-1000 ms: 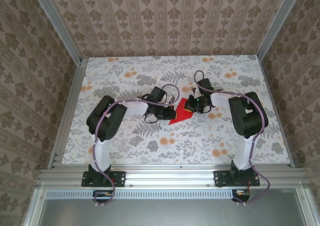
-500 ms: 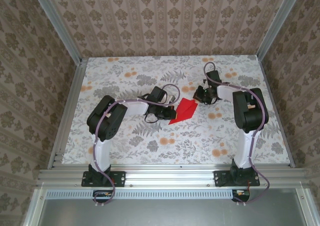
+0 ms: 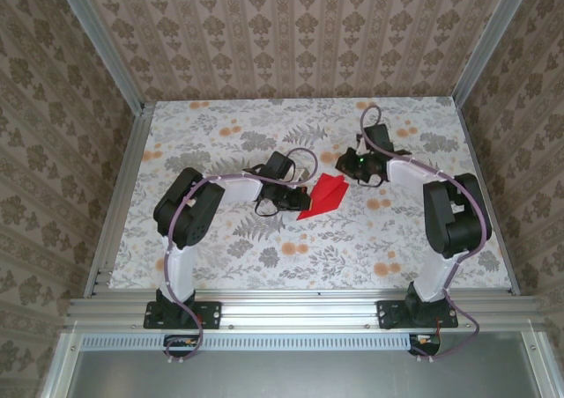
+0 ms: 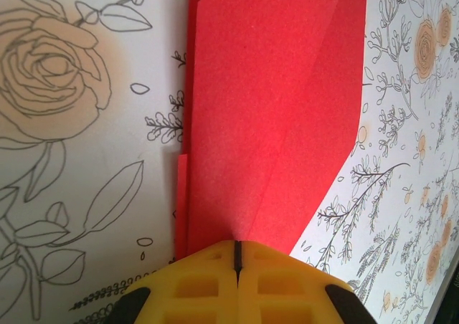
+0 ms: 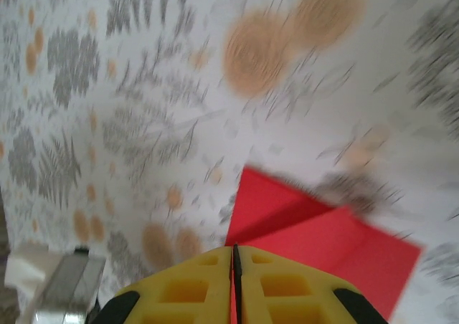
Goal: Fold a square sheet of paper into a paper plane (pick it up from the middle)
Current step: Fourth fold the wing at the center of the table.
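Yellow fingers (image 4: 193, 288) of the left gripper (image 3: 298, 195) are pressed tight together, holding down the red paper (image 3: 323, 195) near its left end. In the left wrist view a crease in the paper (image 4: 272, 109) runs straight into the seam between them. The paper is folded into a pointed shape with layered flaps, and it lies near the middle of the flowered table (image 3: 220, 239), its tip aimed at the front left. Just beyond the wide end the right gripper (image 3: 351, 165) hangs apart from the paper, not touching it. Its yellow fingers (image 5: 186, 288) are close together, with a thin slit between them, and nothing is held. The right wrist view is blurred, with the paper (image 5: 323, 245) below and to the right of the fingers.
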Tool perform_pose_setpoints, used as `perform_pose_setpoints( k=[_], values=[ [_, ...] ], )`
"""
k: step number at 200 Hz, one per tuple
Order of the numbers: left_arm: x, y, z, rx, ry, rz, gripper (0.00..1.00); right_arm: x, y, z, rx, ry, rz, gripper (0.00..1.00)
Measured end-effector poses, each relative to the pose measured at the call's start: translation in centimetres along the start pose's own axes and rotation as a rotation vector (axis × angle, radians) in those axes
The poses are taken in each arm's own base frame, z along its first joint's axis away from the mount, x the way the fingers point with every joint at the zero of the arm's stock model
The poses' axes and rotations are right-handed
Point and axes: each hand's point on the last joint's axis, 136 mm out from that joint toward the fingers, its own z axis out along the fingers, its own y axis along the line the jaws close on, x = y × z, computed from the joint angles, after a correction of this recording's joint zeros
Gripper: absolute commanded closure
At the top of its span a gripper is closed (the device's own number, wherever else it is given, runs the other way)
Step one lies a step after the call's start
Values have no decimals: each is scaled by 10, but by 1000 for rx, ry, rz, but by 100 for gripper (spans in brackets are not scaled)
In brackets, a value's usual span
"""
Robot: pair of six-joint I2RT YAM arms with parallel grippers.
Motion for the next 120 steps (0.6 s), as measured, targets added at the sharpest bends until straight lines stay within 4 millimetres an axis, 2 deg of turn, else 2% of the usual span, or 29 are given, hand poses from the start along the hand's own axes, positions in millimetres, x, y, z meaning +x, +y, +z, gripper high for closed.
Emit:
perform_pose_setpoints(
  k=[20,35,83,120],
  values=[
    [0,0,0,0,0,0,100,35,-2,16,-8,84,19,89],
    [0,0,0,0,0,0,100,51,-6,27,-5,129,35,89],
    [0,-1,-1,-2,6,5,100,57,-20,42,19,155,68,89],
    [4,-4,-5,-7,20,0,86,58,-22,44,35,168,76,89]
  ],
)
